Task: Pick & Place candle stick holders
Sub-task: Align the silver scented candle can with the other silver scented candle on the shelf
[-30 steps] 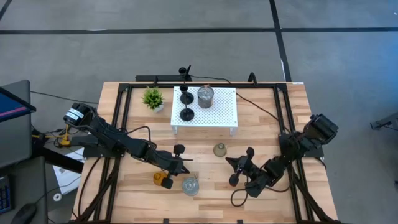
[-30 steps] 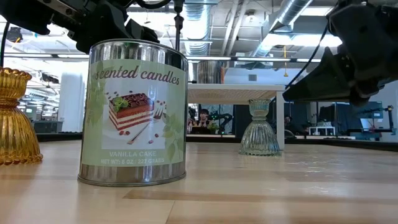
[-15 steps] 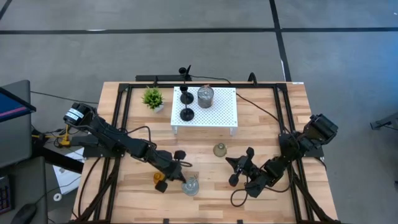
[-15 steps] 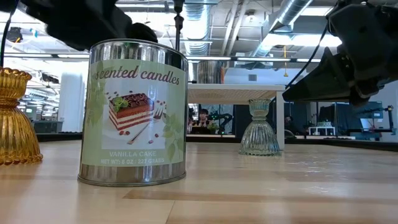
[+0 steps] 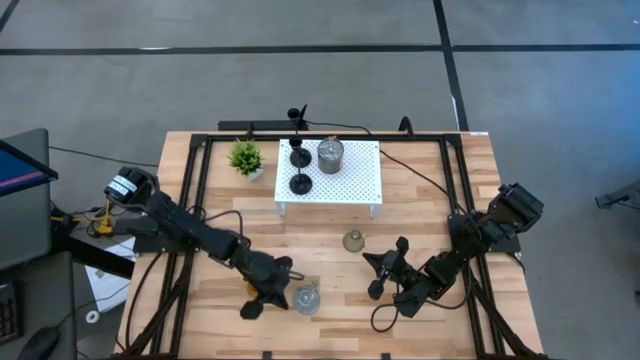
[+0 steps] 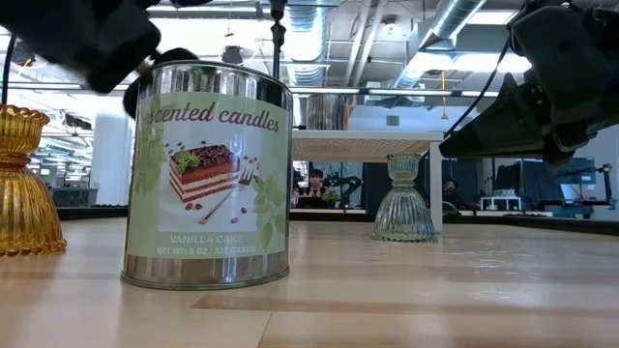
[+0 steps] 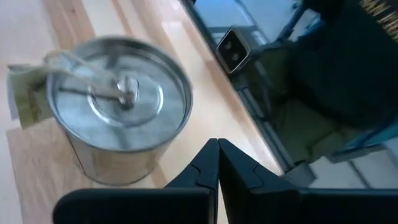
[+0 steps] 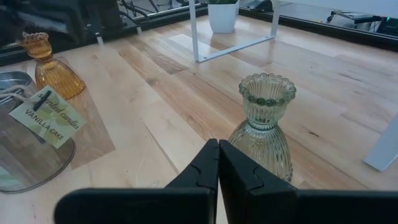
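A tin candle can (image 6: 208, 174) stands near the table's near edge; it also shows in the high view (image 5: 307, 298) and the left wrist view (image 7: 118, 118). An amber holder (image 6: 21, 184) stands upright just left of it, mostly hidden under my left gripper in the high view. My left gripper (image 5: 275, 295) is shut and hovers above these two (image 7: 217, 146). A greyish-olive bell-shaped holder (image 5: 353, 240) stands at mid-table. My right gripper (image 5: 368, 260) is shut and points at it from close by (image 8: 217, 146). Two black sticks (image 5: 299, 165) and a second tin (image 5: 330, 155) stand on the white stand (image 5: 360, 180).
A small green potted plant (image 5: 245, 157) stands left of the white stand at the far side. A black frame runs along the table's edges (image 5: 195, 200). Bare wood lies between the stand and the near objects.
My left gripper has moved toward the table's near edge and down, from beside the amber holder's far side to above the amber holder and the tin can, turning as it went. The holders and the can have stayed put.
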{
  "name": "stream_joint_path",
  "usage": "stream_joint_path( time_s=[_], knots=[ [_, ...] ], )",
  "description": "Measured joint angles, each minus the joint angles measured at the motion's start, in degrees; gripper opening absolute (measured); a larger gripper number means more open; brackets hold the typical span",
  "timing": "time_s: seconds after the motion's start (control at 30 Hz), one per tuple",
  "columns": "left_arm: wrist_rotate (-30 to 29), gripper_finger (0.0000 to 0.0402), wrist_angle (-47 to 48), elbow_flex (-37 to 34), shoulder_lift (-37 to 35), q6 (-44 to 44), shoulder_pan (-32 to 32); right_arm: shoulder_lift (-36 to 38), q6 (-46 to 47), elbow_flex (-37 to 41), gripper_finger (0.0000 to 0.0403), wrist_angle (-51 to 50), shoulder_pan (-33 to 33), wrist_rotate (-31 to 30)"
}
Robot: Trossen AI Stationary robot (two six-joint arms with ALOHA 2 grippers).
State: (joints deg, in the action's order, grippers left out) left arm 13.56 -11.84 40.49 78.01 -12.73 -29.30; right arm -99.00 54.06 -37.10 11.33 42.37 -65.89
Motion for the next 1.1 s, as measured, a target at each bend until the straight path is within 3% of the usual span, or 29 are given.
stream_joint_path(
  time_s=[0.23,0.47,0.77,1.1],
  knots=[
    [-12.13,0.0005,-4.08,0.00,4.24,-3.43,-6.21,0.02,-0.18,0.00,0.0001,-0.09,0.00,0.02],
    [-16.13,0.0005,-14.64,0.00,9.74,-4.08,-9.22,0.02,-0.61,0.00,0.0001,-0.15,0.00,0.02],
    [-26.76,0.0005,-21.49,0.00,14.06,-4.09,-7.48,0.04,-0.61,0.00,0.0001,-0.20,0.00,0.03],
    [-27.35,0.0005,-24.01,0.00,14.80,-2.60,-0.71,0.04,-0.61,0.00,0.0001,-0.18,0.04,0.04]
  ],
)
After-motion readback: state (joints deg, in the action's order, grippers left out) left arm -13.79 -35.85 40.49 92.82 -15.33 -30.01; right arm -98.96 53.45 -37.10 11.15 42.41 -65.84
